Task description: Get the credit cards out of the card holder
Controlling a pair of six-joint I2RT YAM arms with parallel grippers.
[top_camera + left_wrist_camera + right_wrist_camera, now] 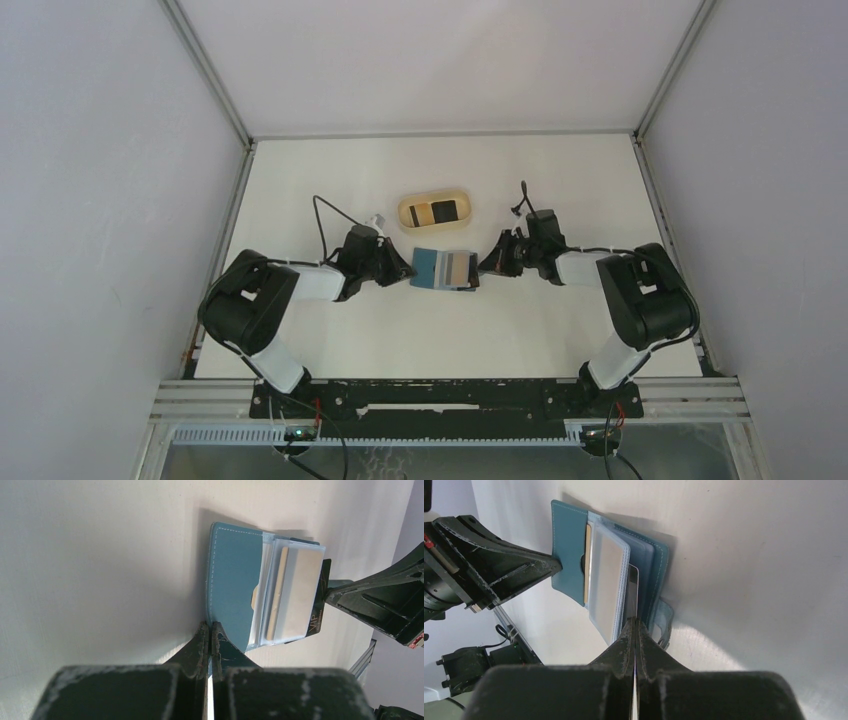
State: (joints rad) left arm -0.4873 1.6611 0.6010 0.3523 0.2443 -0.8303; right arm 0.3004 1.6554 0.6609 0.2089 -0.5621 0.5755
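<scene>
We're pinching the card holder [232,580] tight with our left gripper [210,628]. Our right gripper [635,624] is clamping the black card [321,600].

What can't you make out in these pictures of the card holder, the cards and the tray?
- Card count inside the card holder: in both wrist views the overlapping clear sleeves cover them; the top view is too small.
- Face of the black card: in the left wrist view, sleeves cover most of it; in the right wrist view it is edge-on in the shut right end effector.
- Contents of the tan tray: top view only, too small.
</scene>
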